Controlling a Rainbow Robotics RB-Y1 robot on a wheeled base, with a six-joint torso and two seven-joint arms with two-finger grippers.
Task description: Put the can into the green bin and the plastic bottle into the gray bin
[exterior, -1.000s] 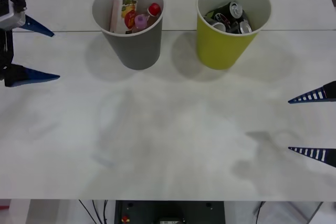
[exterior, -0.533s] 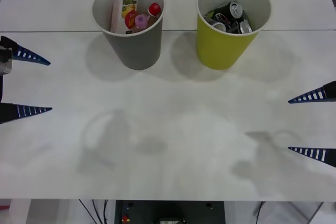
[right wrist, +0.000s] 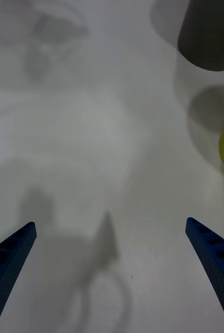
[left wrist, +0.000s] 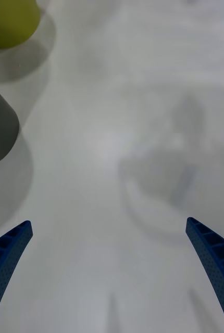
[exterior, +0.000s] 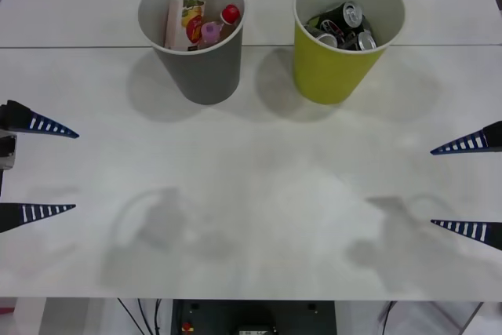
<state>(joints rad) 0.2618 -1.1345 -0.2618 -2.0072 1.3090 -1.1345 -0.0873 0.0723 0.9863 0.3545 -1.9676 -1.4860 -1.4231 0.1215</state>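
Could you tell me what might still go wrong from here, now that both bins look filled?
The plastic bottle stands tall above the gray bin rim, so a bump could tip it out. The cans sit piled near the green bin rim. Both open hands, left hand and right hand, hover well above the table, at its left and right edges.

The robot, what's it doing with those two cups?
It looks like a sorting job that is nearly finished. The plastic bottle stands in the gray bin with two smaller bottles, and cans lie in the green bin. Both bins sit at the far side of the white table. The left gripper and right gripper are open, hold nothing, and hang at the table's left and right edges.
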